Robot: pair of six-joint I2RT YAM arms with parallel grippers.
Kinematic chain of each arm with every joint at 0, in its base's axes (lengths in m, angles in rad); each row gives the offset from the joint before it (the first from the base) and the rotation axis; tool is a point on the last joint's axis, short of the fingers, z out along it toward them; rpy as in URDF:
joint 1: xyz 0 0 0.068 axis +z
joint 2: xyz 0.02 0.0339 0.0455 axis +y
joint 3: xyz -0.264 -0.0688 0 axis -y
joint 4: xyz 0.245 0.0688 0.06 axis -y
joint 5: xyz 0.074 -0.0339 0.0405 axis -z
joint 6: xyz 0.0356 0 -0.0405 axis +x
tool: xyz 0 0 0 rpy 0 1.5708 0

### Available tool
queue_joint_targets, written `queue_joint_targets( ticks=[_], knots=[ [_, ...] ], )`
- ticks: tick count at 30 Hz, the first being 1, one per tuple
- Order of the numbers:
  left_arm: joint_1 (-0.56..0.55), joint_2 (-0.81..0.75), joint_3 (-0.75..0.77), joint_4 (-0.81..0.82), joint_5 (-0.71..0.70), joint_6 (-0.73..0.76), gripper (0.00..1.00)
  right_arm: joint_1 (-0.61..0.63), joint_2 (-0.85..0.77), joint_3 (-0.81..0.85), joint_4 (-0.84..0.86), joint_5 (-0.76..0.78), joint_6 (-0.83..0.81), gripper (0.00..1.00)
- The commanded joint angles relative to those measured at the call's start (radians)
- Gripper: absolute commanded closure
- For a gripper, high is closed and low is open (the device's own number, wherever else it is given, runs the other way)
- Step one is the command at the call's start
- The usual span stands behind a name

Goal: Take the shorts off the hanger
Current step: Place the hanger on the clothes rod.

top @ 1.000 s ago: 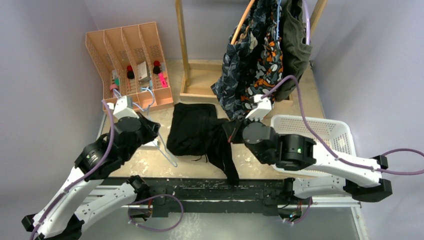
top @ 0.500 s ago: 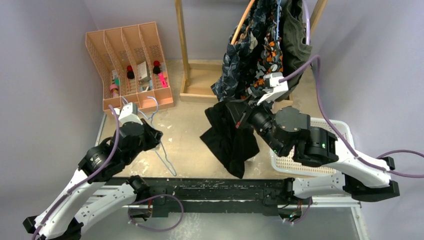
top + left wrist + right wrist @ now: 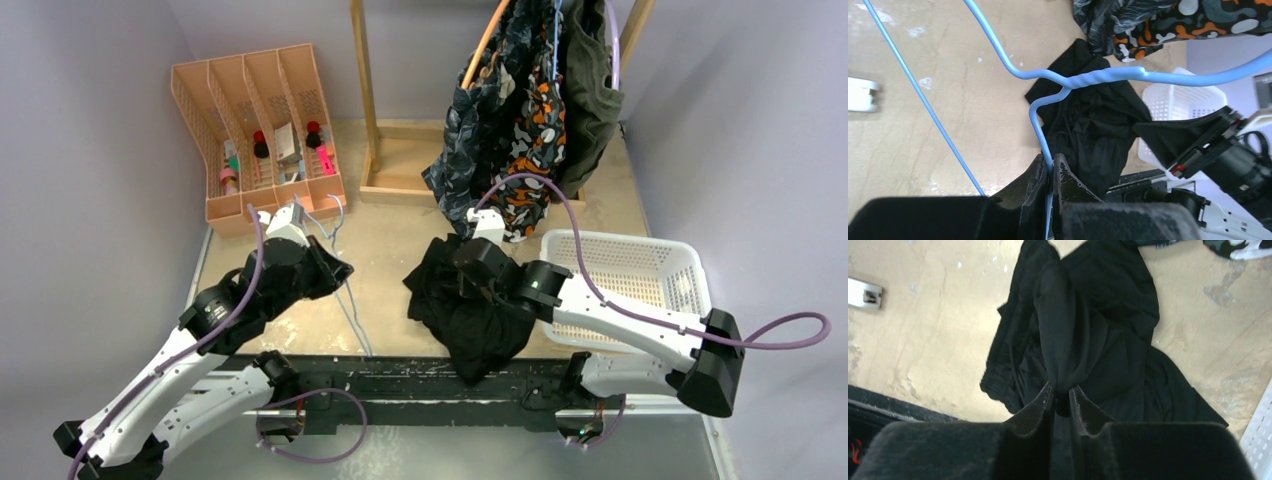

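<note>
rail risk: black shorts [image 3: 492,345] lie bunched on the table [image 3: 385,235], hem over the front rail [image 3: 400,378]. Released here, they may slide off.
right gripper [image 3: 1062,396]: narrow, pinching a fold of the black shorts.
left gripper [image 3: 1050,169]: clamped on the bare blue hanger [image 3: 1088,80]. A swing could snag fabric.
far risk: hanging shorts [image 3: 500,120] sit just behind the right wrist, and its cable could catch them.
vs earlier: half a second ago the black shorts hung high by the rack, now low. Hanger lowered and moved right.
</note>
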Motion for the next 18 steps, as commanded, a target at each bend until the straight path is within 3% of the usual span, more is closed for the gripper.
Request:
queue_joint_targets(
  ticks=[1,4,6,8,12,18],
  knots=[
    [0.003,-0.004,-0.005,0.138,0.067,-0.014,1.00,0.003,-0.055,-0.041,0.009,-0.091,0.083,0.81],
    [0.003,0.008,0.000,0.174,0.074,-0.023,1.00,0.003,-0.060,-0.041,0.018,-0.129,0.095,0.67],
    [0.003,0.023,0.007,0.192,0.075,-0.033,1.00,0.004,-0.079,-0.023,0.027,-0.130,0.086,0.40],
    [0.003,0.032,0.015,0.207,0.056,-0.055,1.00,0.003,-0.109,-0.012,0.032,-0.139,0.080,0.31],
    [0.003,0.034,0.026,0.232,-0.051,-0.135,1.00,0.003,-0.206,0.030,0.121,-0.218,0.017,0.26],
    [0.002,0.076,0.045,0.340,-0.059,-0.175,1.00,0.003,-0.246,0.036,0.305,-0.429,-0.066,0.16]
  ],
)
